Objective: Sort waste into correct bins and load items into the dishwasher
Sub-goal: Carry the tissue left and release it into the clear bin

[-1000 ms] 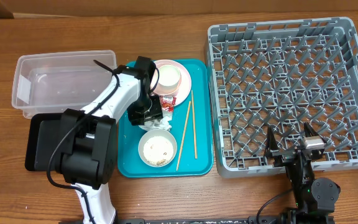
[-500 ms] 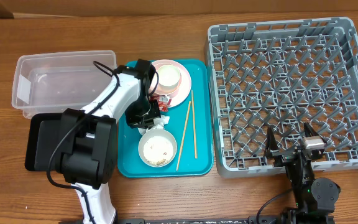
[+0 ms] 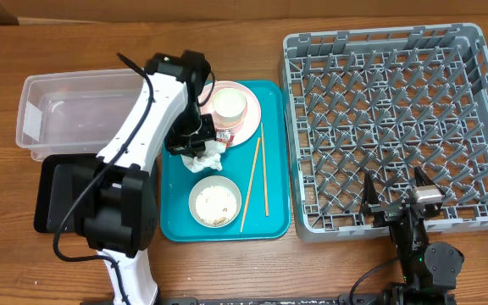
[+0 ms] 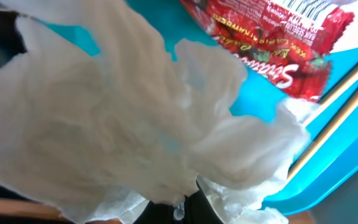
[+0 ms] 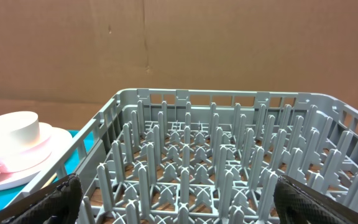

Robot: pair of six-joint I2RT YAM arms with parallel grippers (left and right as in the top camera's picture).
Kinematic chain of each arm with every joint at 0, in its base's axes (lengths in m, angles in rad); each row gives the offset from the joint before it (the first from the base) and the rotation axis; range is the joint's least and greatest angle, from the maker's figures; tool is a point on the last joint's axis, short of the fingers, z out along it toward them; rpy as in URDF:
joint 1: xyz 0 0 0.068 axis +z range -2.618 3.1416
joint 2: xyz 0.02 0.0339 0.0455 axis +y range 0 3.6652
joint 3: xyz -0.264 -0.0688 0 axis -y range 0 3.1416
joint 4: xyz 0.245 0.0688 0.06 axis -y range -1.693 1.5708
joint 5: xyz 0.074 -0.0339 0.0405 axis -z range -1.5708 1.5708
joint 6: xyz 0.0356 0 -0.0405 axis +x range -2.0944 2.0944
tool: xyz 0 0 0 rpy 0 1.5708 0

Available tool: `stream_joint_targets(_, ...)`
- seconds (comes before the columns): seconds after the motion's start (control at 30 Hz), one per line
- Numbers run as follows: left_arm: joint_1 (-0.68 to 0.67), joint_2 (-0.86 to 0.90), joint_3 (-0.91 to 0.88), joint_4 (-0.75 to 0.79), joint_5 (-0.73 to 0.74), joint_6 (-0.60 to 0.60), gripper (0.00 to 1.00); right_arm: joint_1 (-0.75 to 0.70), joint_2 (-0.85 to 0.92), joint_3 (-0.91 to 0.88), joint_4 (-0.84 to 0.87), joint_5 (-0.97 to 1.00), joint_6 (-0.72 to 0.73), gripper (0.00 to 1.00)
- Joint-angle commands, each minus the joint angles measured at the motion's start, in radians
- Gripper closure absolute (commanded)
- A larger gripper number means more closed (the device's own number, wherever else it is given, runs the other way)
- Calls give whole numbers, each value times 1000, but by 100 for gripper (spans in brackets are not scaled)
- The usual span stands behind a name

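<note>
The wooden table (image 3: 227,42) carries four things side by side. At the left stands a clear tub (image 3: 25,119), with a black tray (image 3: 47,195) just in front of it, nearer the front edge. A teal tray (image 3: 176,222) lies in the middle, just beside the tub on one side and on the other the grey rack (image 3: 379,36), which fills the right of the table.
</note>
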Motion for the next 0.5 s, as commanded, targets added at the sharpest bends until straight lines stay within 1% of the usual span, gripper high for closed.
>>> stream_joint_targets(0.0,48,-35,75,-27,-69,26,96,5,-8,-10,6,-8,-3,1)
stream_joint_targets(0.2,200,-36,142,0,-87,25,96,5,-8,-10,6,-8,-3,0)
stream_joint_targets(0.33,321,-36,145,67,-60,26,96,5,-8,-10,6,-8,-3,0)
stream_joint_targets(0.47,425,-36,145,140,-68,26,96,5,-8,-10,6,-8,-3,0)
